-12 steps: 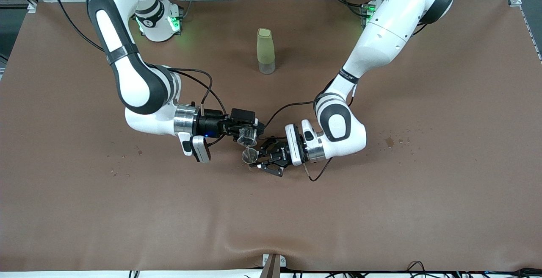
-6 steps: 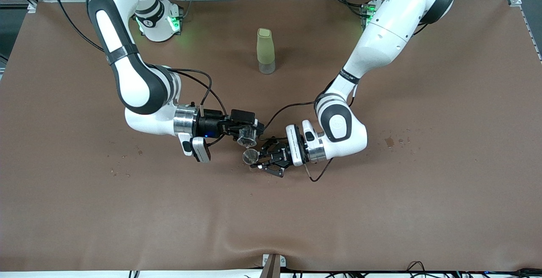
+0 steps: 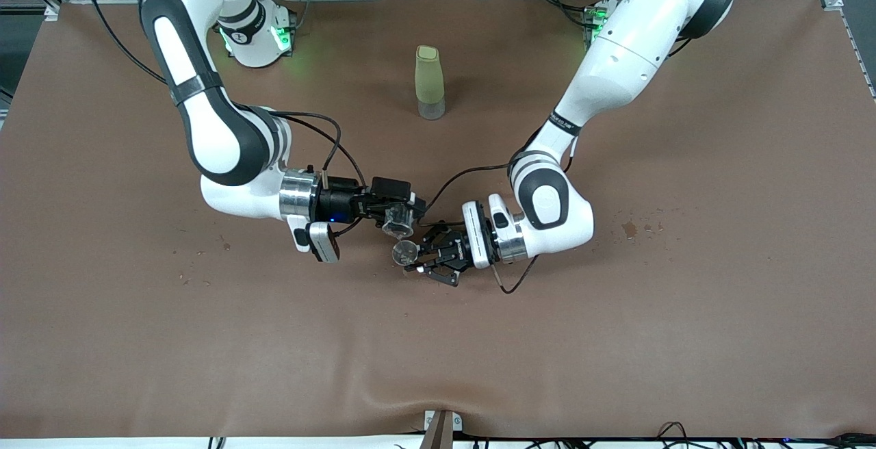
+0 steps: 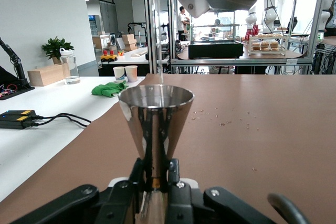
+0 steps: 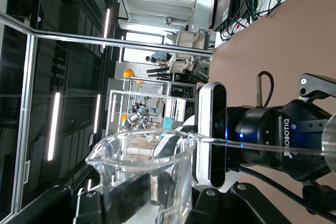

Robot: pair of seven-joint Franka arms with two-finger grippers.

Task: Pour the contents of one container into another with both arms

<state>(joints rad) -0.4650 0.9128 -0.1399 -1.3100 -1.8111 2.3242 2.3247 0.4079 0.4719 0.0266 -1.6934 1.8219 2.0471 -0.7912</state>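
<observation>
Left gripper (image 3: 419, 256): you'll see it clamped on the stem of a metal jigger (image 3: 404, 252), cone upright, mouth open upward, well above the brown table (image 3: 616, 339).
Right gripper (image 3: 404, 211): clenched on a clear glass beaker (image 3: 397, 220), tipped spout-down right over the jigger; a thin stream (image 4: 160, 51) falls into the cone.
Both arms: you have them meeting mid-table, wrists raised.
Green bottle (image 3: 429, 83): stands upright alone, farther from the front camera, well apart from both grippers.

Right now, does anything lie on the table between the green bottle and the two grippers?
No. In the front view only bare brown tabletop separates the green bottle from the right gripper and left gripper.
</observation>
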